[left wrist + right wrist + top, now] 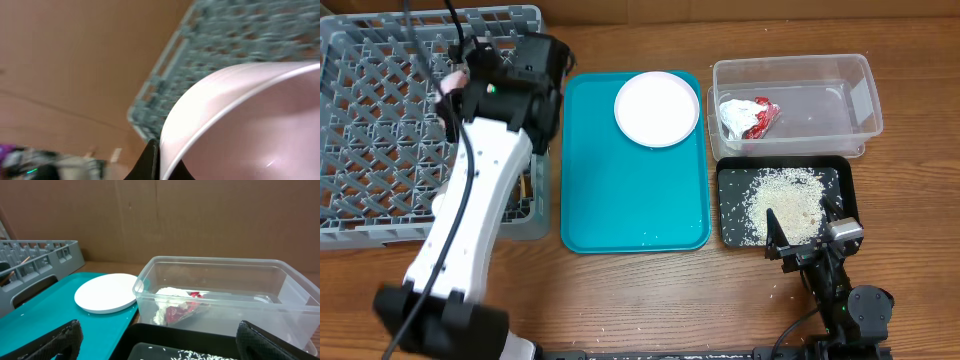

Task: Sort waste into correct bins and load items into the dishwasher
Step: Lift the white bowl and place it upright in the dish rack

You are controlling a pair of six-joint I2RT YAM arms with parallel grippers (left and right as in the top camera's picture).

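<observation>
Two arms at the wooden desk [650, 300]. Jaws of the left pincer [161, 161] closed onto the rim of a pink bowl [250, 125], over the far right part of the grey dish rack [380, 120] at the desk's left side; from overhead only a sliver of pink beside the arm's black wrist, and no telling whether bowl and rack touch. In the left wrist view, the bowl's pale curve across the lower right, the rack's grey grid blurred behind it. Fingers [47, 342] of the right pincer [160, 347] spread wide with nothing between them, well above the near edge of the black tray [735, 215] and its heap of rice [785, 195]. Stray grains [781, 291] on the desk just in front of that tray. Behind it, just beside, a clear plastic bin [840, 100] with a crumpled red-and-white wrapper [748, 117] at its left end. Between rack and black tray, a teal tray [630, 200] with a white plate [657, 108] lying flat at its far right corner
</observation>
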